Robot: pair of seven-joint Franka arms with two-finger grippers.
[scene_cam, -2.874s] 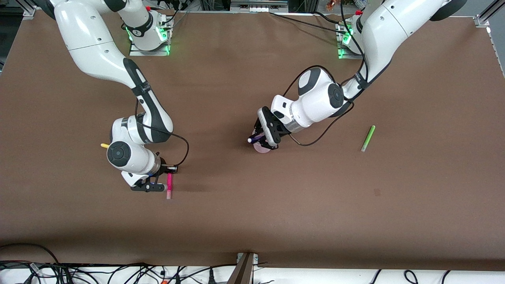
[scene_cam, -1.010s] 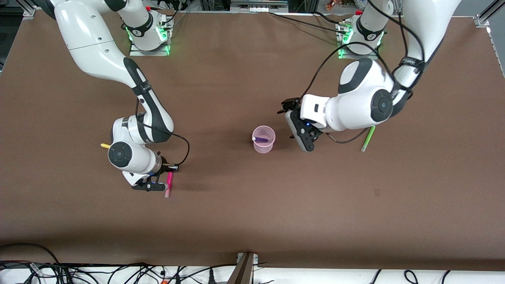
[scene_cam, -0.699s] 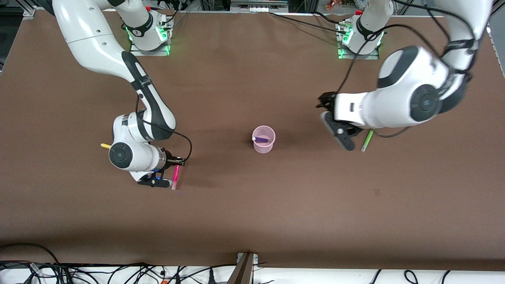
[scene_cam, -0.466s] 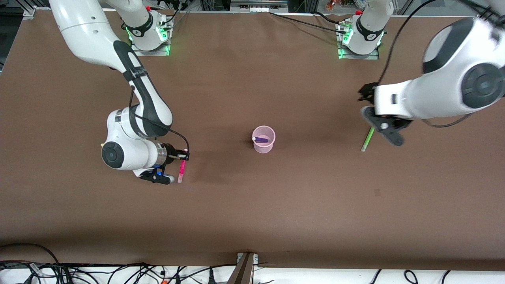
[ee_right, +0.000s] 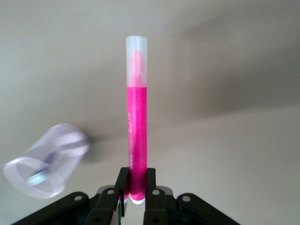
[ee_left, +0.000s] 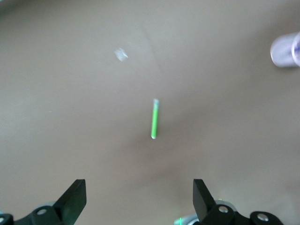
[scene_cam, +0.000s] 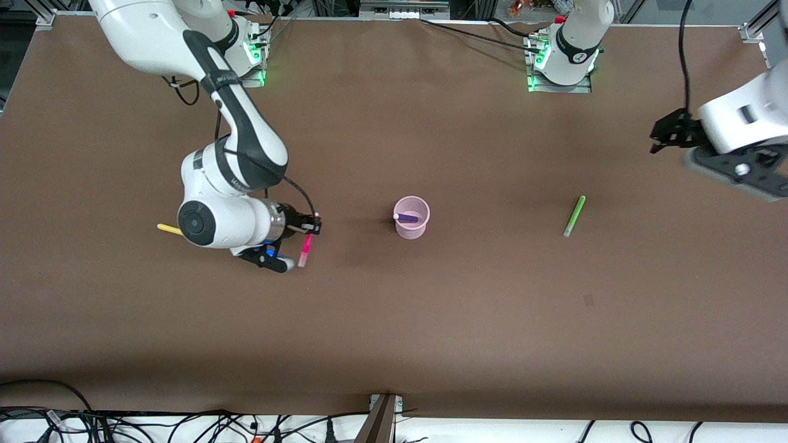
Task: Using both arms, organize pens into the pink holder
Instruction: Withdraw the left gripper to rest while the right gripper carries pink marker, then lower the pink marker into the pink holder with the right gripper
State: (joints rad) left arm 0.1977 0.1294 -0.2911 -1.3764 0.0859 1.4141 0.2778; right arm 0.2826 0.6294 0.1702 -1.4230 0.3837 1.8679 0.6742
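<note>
My right gripper (ee_right: 136, 187) clamps the magenta pen (scene_cam: 305, 250) above the tabletop (scene_cam: 394, 320), near the pink holder (scene_cam: 411, 217). My left gripper (ee_left: 139, 199), jaws apart, hangs over the green pen (ee_left: 154, 118).

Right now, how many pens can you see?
4. Purple pen in the pink cup; pink pen in the right gripper; yellow pen and green pen lie on the table.

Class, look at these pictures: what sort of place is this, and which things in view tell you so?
Most likely a robotics lab bench: two white robot arms bolted to a brown table, loose cables along its edge, and the right gripper holding a pink pen near a pink holder.
</note>
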